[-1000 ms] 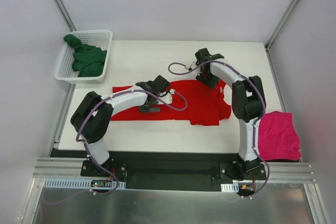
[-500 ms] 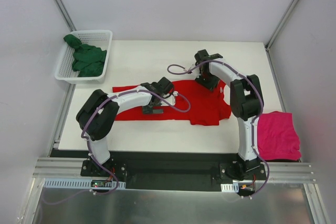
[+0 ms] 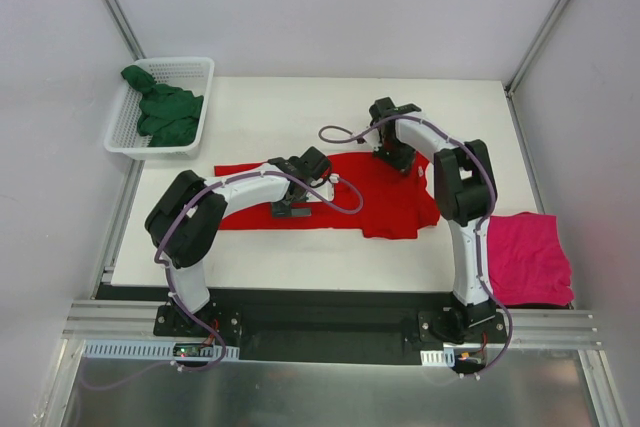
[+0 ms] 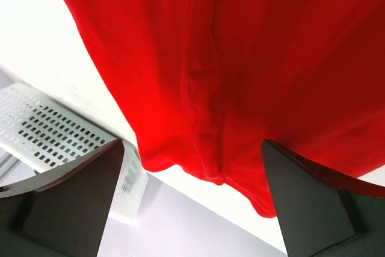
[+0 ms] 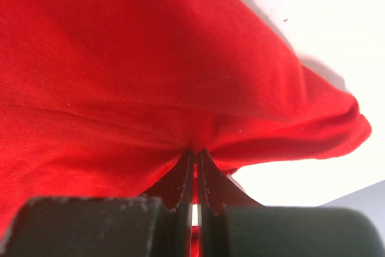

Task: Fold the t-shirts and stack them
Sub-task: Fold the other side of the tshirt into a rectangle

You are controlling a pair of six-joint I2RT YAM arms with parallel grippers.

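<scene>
The red t-shirt (image 3: 375, 202) lies spread flat on the white table, and it fills the left wrist view (image 4: 240, 58) and the right wrist view (image 5: 150, 58). My left gripper (image 3: 290, 210) is low over its left part and open, its fingers (image 4: 78, 197) wide apart and holding nothing. My right gripper (image 3: 399, 158) is at the shirt's far edge, shut, pinching a fold of the red cloth (image 5: 195, 153). The magenta-pink t-shirt (image 3: 528, 257) lies folded at the near right. The dark green t-shirt (image 3: 165, 114) is bunched in the basket.
The white mesh basket (image 3: 195, 64) stands at the far left of the table, and it also shows in the left wrist view (image 4: 54, 130). Metal frame posts and white walls close in the table on both sides.
My left gripper has shifted slightly right over the red shirt. My right arm has drawn in a little, its gripper still at the shirt's far edge.
</scene>
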